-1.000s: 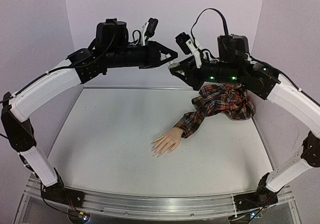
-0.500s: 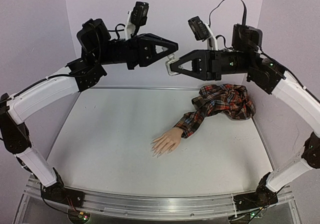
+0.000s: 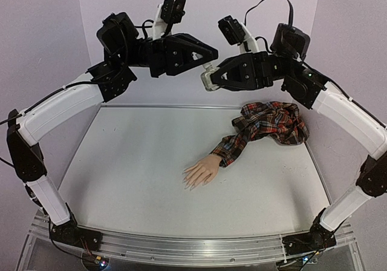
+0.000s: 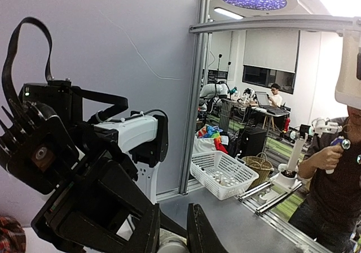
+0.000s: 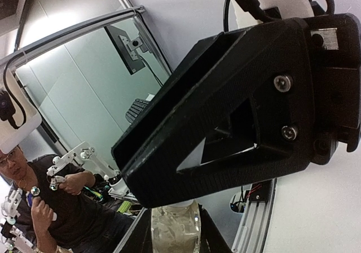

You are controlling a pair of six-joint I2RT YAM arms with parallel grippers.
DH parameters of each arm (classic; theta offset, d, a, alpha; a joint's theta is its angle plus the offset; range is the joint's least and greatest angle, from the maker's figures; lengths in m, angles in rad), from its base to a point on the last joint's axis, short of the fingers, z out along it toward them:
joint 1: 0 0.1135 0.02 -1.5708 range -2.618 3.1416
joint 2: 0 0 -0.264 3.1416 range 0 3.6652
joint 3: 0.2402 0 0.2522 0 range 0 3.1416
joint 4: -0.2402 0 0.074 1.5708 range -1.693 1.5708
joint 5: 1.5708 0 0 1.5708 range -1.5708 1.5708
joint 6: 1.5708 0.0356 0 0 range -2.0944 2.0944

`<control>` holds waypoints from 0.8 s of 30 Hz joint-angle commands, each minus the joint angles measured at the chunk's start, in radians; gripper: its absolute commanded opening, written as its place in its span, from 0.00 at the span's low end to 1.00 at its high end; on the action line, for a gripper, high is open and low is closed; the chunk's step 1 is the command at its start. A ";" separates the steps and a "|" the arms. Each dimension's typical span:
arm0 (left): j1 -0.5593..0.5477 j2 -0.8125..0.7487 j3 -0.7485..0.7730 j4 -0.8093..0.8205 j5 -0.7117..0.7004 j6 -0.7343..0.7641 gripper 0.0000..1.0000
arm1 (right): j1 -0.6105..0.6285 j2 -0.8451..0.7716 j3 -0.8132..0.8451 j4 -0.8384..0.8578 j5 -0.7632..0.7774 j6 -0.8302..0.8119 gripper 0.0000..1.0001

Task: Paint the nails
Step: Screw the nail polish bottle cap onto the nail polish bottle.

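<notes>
1. Lying near the middle of the white table (image 3: 121,180), a skin-coloured mannequin hand (image 3: 202,171) points its fingers toward the near left. The tiny pale nails (image 3: 190,184) at its fingertips are well apart from both grippers.
2. Behind the hand, a red plaid fabric sleeve (image 3: 266,124) runs from the wrist to a crumpled heap at the right rear.
3. High above the far edge, the right gripper (image 3: 208,80) pinches a small clear bottle (image 5: 175,233) between its fingers.
4. Just beside it, the left gripper (image 3: 213,54) has its fingers drawn close together. A pale rounded thing (image 4: 169,245) shows in the narrow gap, and I cannot tell whether it is gripped.
</notes>
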 commanded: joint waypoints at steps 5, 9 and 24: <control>-0.030 0.000 -0.030 -0.525 -0.007 0.169 0.38 | -0.057 -0.084 0.017 0.151 0.153 -0.189 0.00; -0.030 -0.034 -0.053 -0.494 -0.068 0.145 0.47 | -0.057 -0.084 0.019 0.003 0.197 -0.316 0.00; -0.005 -0.125 -0.125 -0.502 -0.416 0.124 0.92 | -0.045 -0.128 -0.008 -0.296 0.387 -0.618 0.00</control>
